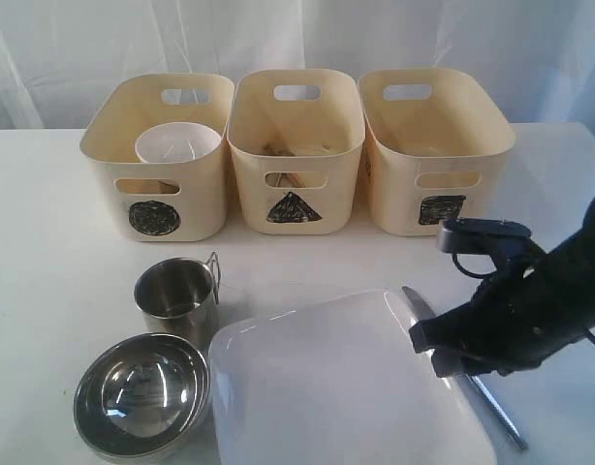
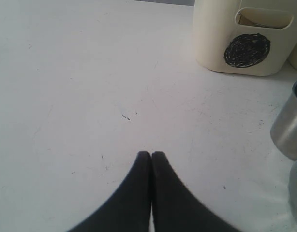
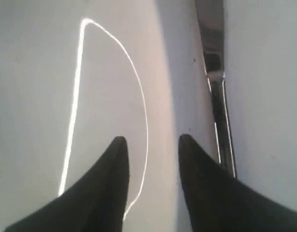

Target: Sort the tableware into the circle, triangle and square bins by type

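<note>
Behind everything, white curtain; in front, white table. Along the far edge, from the left: circle bin with a small white bowl inside; triangle bin with wooden pieces inside, too hidden to name more closely; square bin, contents not visible.

Nearer, again from the left: left gripper low over bare tabletop, fingertips pressed together, gripping nothing, with the circle bin and mug in its camera's sight. Toward the near left corner, steel mug upright, and just nearer, steel bowl close against it. At the middle of the near edge, large white square plate, just beside the steel bowl. Along the plate's right side, steel table knife lying flat, blade toward the far edge. Right gripper low over the plate's right rim, fingers moderately apart with nothing between them, one above the plate, the other just beside the knife.
</note>
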You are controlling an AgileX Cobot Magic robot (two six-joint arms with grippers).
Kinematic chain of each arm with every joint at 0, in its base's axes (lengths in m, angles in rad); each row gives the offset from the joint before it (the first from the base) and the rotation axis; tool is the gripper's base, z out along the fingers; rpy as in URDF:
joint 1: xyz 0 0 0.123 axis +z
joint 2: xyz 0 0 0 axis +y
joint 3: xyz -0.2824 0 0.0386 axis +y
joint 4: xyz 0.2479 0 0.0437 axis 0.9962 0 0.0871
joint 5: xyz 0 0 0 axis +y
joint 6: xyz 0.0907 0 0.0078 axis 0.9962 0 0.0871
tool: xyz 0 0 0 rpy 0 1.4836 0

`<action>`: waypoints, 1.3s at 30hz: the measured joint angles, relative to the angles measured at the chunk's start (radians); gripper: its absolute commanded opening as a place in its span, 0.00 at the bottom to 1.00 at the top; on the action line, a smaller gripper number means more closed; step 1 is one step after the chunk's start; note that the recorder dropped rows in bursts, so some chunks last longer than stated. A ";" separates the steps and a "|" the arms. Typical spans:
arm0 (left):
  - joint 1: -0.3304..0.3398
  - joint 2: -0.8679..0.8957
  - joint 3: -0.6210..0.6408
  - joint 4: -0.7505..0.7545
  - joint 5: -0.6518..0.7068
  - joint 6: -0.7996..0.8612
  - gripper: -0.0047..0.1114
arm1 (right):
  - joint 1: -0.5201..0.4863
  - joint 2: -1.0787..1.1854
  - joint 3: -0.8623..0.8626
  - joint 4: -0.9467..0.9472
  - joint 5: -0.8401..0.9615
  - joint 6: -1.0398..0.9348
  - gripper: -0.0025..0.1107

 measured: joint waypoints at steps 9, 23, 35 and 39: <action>0.000 0.000 0.000 0.000 0.000 0.000 0.04 | -0.013 0.141 -0.152 -0.070 0.153 -0.032 0.43; 0.000 0.000 0.000 0.000 0.000 0.000 0.04 | -0.017 0.256 -0.166 -0.071 0.173 -0.095 0.43; 0.000 0.000 0.000 0.000 0.000 0.000 0.04 | -0.018 0.315 -0.197 0.026 0.203 -0.157 0.41; 0.000 0.000 0.000 0.000 0.000 0.000 0.04 | -0.020 0.335 -0.205 0.055 0.210 -0.170 0.36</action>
